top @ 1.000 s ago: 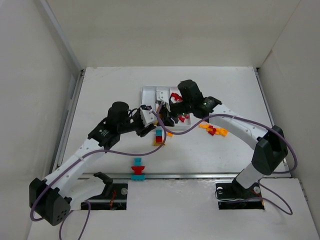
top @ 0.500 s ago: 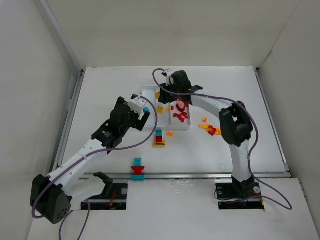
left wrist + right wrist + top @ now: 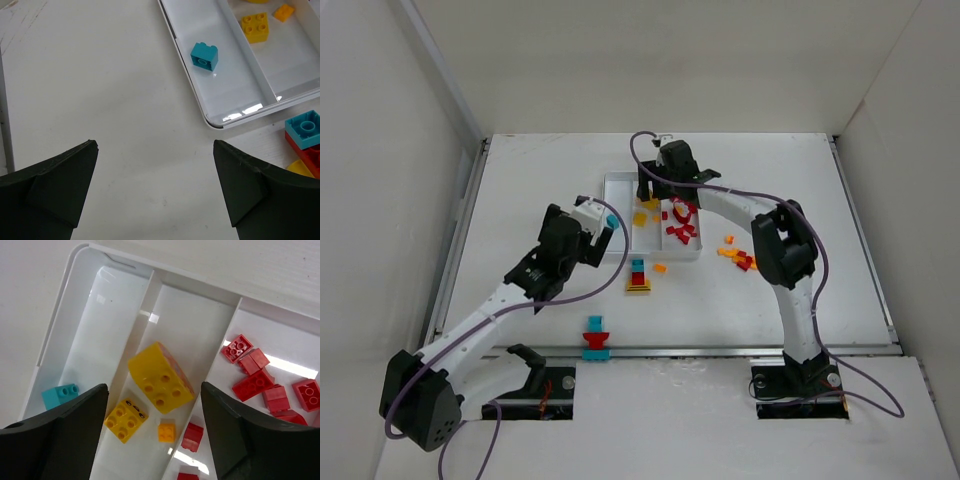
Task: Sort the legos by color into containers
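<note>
The white tray holds the three containers. A teal lego lies alone in the left one. My left gripper hangs open over bare table just left of the tray, with nothing between its fingers. My right gripper is open above the middle container. Below it a big yellow lego lies tilted, next to a yellow square one and a small orange one. Several red legos fill the right container. In the top view, the left gripper is just left of the tray and the right gripper is over its back end.
In front of the tray stands a teal-red-yellow stack with a loose orange piece beside it. A teal-and-red clump sits near the front rail. Orange and red bricks lie to the right of the tray.
My left gripper opened and the teal lego now lies in the left container. My right arm swung to the tray's back and opened, leaving the big yellow lego in the middle container.
</note>
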`<state>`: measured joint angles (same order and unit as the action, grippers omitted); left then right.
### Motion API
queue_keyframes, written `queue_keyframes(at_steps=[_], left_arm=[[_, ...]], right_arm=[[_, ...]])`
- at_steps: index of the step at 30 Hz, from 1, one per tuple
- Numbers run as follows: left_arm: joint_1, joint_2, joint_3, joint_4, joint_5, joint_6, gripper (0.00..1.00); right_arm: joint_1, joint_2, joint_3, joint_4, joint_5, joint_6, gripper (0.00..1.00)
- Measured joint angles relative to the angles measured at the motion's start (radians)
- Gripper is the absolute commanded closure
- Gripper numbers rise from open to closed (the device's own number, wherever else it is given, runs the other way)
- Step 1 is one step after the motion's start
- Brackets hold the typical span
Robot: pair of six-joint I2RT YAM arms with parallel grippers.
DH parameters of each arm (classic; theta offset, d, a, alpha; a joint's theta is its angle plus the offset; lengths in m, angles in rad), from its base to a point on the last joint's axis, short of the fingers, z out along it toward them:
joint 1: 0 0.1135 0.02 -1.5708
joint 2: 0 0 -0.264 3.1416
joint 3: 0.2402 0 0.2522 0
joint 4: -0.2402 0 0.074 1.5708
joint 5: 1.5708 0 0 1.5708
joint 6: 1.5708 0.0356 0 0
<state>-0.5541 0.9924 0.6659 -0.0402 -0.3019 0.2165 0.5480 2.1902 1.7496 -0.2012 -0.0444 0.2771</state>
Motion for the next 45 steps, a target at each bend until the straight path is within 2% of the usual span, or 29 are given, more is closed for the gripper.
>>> queue_keyframes(at_steps=[1, 3, 6, 11, 15, 18, 22, 24, 25, 29, 30, 35, 39, 45], left_arm=[[0.0, -0.002, -0.002, 0.002, 0.0, -0.001, 0.0], [0.0, -0.007, -0.008, 0.008, 0.0, -0.002, 0.0], [0.0, -0.016, -0.024, 0.023, 0.0, -0.003, 0.0], [0.0, -0.042, -0.074, 0.064, -0.01, -0.003, 0.0], [0.0, -0.078, -0.151, 0.105, -0.033, -0.007, 0.0], [0.0, -0.101, -0.205, 0.139, -0.057, -0.016, 0.0], [0.0, -0.122, -0.25, 0.193, -0.084, -0.037, 0.0], [-0.001, -0.13, -0.266, 0.228, -0.093, -0.056, 0.0], [-0.002, -0.134, -0.273, 0.245, -0.095, -0.064, 0.0], [-0.017, -0.159, -0.303, 0.301, -0.093, -0.1, 0.0], [-0.023, -0.165, -0.311, 0.307, -0.092, -0.106, 0.0], [-0.041, -0.183, -0.335, 0.331, -0.09, -0.119, 0.0], [-0.041, -0.213, -0.352, 0.352, -0.087, -0.121, 0.0], [-0.041, -0.241, -0.364, 0.393, -0.078, -0.12, 0.0]], right_arm=[[0.0, 0.0, 0.0, -0.001, 0.0, -0.001, 0.15], [0.0, 0.0, 0.0, -0.001, 0.002, -0.002, 0.13], [0.0, -0.009, -0.001, -0.008, 0.009, -0.01, 0.0], [0.0, -0.151, -0.111, -0.019, 0.066, -0.095, 0.0], [0.001, -0.404, -0.265, -0.038, 0.237, -0.156, 0.0], [0.002, -0.582, -0.337, -0.037, 0.433, -0.202, 0.0], [0.001, -0.744, -0.43, -0.024, 0.706, -0.21, 0.0], [-0.018, -0.783, -0.459, -0.044, 0.754, -0.184, 0.0], [-0.03, -0.79, -0.467, -0.059, 0.751, -0.172, 0.02], [-0.131, -0.774, -0.47, -0.16, 0.577, -0.083, 0.12], [-0.151, -0.76, -0.469, -0.185, 0.544, -0.058, 0.18], [-0.184, -0.613, -0.47, -0.294, 0.383, 0.062, 0.3], [-0.18, -0.543, -0.502, -0.331, 0.309, 0.132, 0.31], [-0.188, -0.479, -0.508, -0.341, 0.293, 0.189, 0.3]])
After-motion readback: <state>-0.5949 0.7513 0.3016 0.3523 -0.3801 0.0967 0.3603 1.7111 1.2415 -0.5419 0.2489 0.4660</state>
